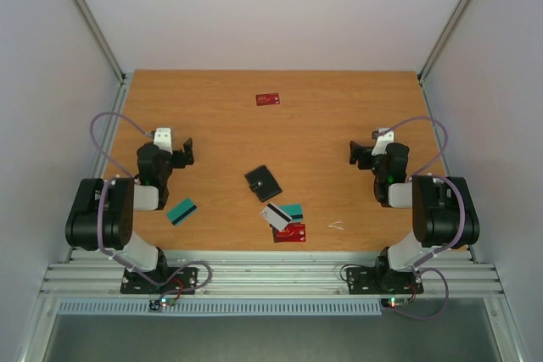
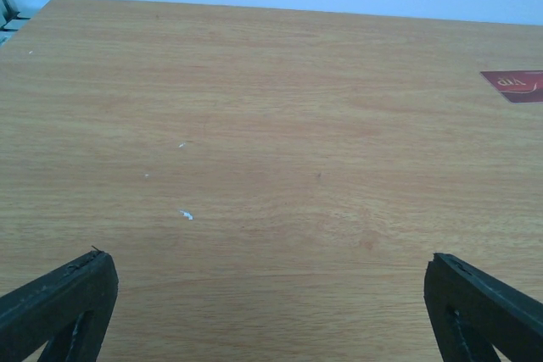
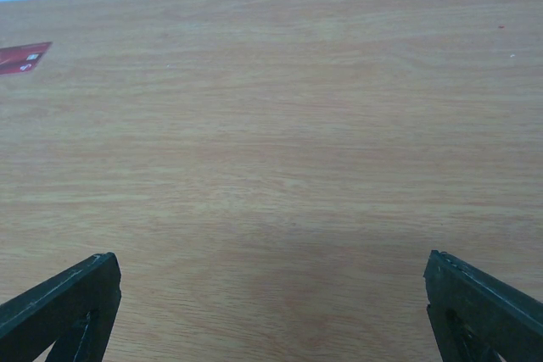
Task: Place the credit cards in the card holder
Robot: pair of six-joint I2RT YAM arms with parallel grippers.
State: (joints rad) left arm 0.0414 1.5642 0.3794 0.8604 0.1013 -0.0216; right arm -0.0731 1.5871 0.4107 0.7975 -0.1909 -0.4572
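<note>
- The left tool (image 1: pixel 183 153) and the right tool (image 1: pixel 360 154) hang wide open, empty, over the brown wooden bench (image 1: pixel 221 116).
- The small black folding card holder (image 1: pixel 262 183) lies shut mid-bench; it likely needs opening first.
- The thin teal plastic card (image 1: pixel 181 211), the little card pile (image 1: pixel 287 221) and the far red card (image 1: pixel 268 99) lie flat, so pinching an edge seems best.

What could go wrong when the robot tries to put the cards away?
1. Three cards lie overlapped near the front, so several may get dragged along at once.
2. The card holder looks shut; it could slide across the table instead of opening.
3. The lone red card lies flat and far from both arms, so it is likely hard to pinch.
</note>
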